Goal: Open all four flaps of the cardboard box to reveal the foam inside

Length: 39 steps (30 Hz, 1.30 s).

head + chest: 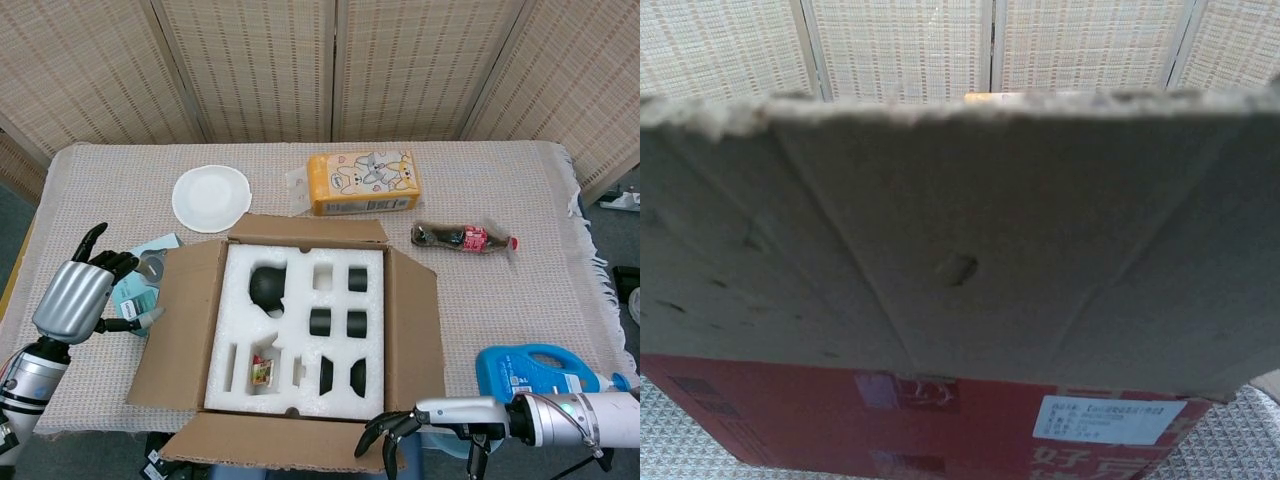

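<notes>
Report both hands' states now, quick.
Left hand: open, holding nothing, beside the box's left flap.
Right hand: fingers curled at the near flap; whether it grips the flap cannot be told.
</notes>
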Each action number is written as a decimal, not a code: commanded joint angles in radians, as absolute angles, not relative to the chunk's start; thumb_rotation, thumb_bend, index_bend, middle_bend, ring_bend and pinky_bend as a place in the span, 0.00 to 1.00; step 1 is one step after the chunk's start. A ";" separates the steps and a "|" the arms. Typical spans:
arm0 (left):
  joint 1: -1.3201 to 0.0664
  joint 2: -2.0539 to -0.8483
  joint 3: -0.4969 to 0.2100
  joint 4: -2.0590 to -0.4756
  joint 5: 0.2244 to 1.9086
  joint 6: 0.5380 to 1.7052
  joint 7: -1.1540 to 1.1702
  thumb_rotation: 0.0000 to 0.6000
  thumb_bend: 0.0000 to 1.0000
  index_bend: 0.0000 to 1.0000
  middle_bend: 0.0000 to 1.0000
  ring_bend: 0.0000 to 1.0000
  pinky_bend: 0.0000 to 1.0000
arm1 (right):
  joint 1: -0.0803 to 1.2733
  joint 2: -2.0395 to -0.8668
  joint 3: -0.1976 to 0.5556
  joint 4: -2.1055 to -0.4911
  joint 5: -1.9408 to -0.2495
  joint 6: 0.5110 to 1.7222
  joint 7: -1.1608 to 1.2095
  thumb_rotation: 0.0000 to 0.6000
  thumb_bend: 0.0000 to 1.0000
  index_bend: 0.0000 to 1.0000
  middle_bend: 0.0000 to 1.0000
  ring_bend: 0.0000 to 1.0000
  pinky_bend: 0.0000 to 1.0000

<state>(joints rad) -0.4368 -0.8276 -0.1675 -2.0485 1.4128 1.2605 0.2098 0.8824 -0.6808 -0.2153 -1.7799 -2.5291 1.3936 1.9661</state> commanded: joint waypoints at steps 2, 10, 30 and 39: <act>-0.434 -0.826 -0.168 -2.045 1.415 1.263 0.204 0.34 0.22 0.44 0.45 0.42 0.00 | 0.892 -0.687 -0.250 -1.789 -2.507 1.410 1.929 0.79 0.08 0.38 0.19 0.12 0.00; -0.429 -0.829 -0.167 -2.038 1.417 1.266 0.195 0.34 0.22 0.44 0.45 0.42 0.00 | 0.883 -0.663 -0.286 -1.795 -2.402 1.402 1.826 0.79 0.08 0.38 0.19 0.12 0.00; -0.370 -0.907 -0.166 -1.925 1.350 1.346 0.163 0.38 0.22 0.34 0.40 0.39 0.00 | 0.515 -0.703 -0.146 -1.865 -1.776 1.307 0.637 0.84 0.08 0.31 0.16 0.11 0.00; -0.304 -0.958 -0.152 -1.857 1.363 1.446 0.154 0.73 0.22 0.29 0.35 0.36 0.00 | 0.360 -0.811 -0.102 -1.747 -1.640 1.415 0.360 1.00 0.09 0.10 0.07 0.07 0.00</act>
<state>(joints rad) -0.3133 -0.9490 -0.1559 -1.8641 1.3599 1.4355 0.1569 0.4129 -0.7679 -0.1257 -1.7895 -1.6861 1.3734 0.4159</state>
